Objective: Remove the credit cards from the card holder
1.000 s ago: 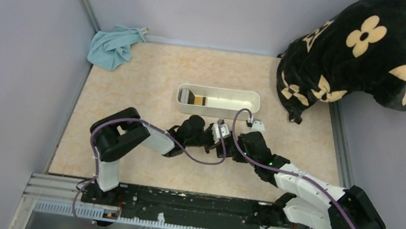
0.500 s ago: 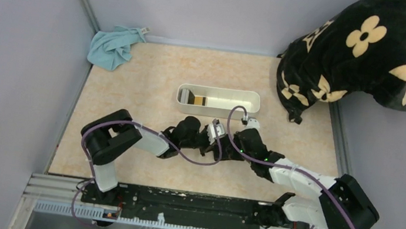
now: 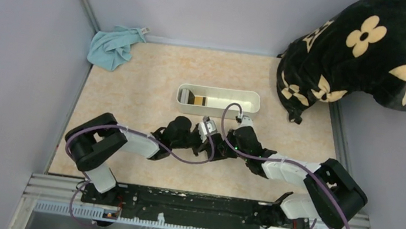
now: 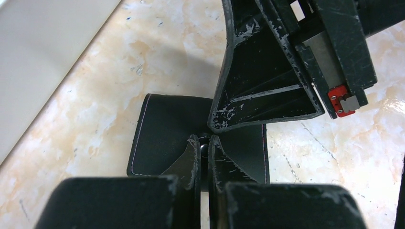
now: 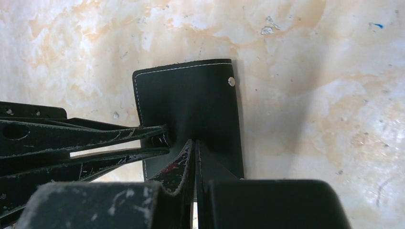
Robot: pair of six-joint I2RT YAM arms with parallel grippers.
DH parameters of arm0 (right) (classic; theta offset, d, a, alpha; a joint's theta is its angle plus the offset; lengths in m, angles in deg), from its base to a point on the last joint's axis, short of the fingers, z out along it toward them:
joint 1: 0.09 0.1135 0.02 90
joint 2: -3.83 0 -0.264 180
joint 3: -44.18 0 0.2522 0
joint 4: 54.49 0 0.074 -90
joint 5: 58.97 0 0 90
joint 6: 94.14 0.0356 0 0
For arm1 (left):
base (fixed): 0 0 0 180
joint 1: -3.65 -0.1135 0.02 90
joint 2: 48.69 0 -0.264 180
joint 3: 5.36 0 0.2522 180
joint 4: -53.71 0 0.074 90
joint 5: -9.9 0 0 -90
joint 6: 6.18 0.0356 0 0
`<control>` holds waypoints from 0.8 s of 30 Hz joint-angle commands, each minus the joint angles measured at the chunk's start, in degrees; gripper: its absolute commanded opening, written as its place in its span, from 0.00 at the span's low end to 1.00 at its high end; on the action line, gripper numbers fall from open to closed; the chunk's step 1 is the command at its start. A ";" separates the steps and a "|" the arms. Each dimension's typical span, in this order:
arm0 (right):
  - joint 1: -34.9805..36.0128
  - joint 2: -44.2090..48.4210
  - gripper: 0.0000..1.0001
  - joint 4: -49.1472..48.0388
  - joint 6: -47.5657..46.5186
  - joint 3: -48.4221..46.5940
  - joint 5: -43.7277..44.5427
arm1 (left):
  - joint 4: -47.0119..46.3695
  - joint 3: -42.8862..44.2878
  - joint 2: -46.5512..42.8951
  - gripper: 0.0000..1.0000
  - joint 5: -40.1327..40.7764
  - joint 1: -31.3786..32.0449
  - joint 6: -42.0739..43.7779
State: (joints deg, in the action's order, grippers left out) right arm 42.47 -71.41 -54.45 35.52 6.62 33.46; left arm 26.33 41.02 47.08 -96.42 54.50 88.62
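Slipping is the main hazard: the card holder (image 5: 191, 100) lies black side up on the tabletop (image 5: 310, 119) with no credit cards showing, and both pincers meet it at almost one spot near its middle. If the two pull apart from there with only a thin nip of leather, the cover could pop free and fall flat. The whole card holder could also skate across the smooth tabletop instead of opening. The two sets of tips stand so close that they could knock together or jam. A lift by one pincer alone would likely carry the folded holder up with the cards inside.

The left pincer (image 4: 203, 152) is closed down to a narrow slit with something small and dark caught in it. I take that for a bit of the card holder, which spreads out just below and to either side of its tips. The right pincer (image 5: 193, 157) has its fingers pressed together, tips down on the leather directly ahead of it, and the left pincer's tips almost touch it from the side. Whether it has any leather pinched I cannot tell. A small metal stud (image 5: 231, 81) sits at the holder's far corner, beyond the right pincer's tips.
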 commanded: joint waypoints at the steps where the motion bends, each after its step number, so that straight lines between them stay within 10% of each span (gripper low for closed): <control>1: -0.03 -3.26 0.00 -3.36 1.78 0.84 -0.56 | -2.37 -1.23 -3.83 0.00 2.45 -0.87 -1.36; 15: -0.02 -4.81 0.00 -5.25 3.93 2.29 -0.48 | -1.73 -6.64 -18.42 0.00 10.60 -1.92 -2.93; 24: -0.30 9.68 0.09 -1.51 3.18 2.75 1.14 | -6.88 -8.58 -18.50 0.00 9.75 -1.90 -4.49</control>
State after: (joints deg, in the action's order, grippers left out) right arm 42.47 -70.06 -55.96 39.02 8.70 32.81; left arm 25.32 33.44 29.59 -86.61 52.73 85.77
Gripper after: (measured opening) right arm 0.021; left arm 0.027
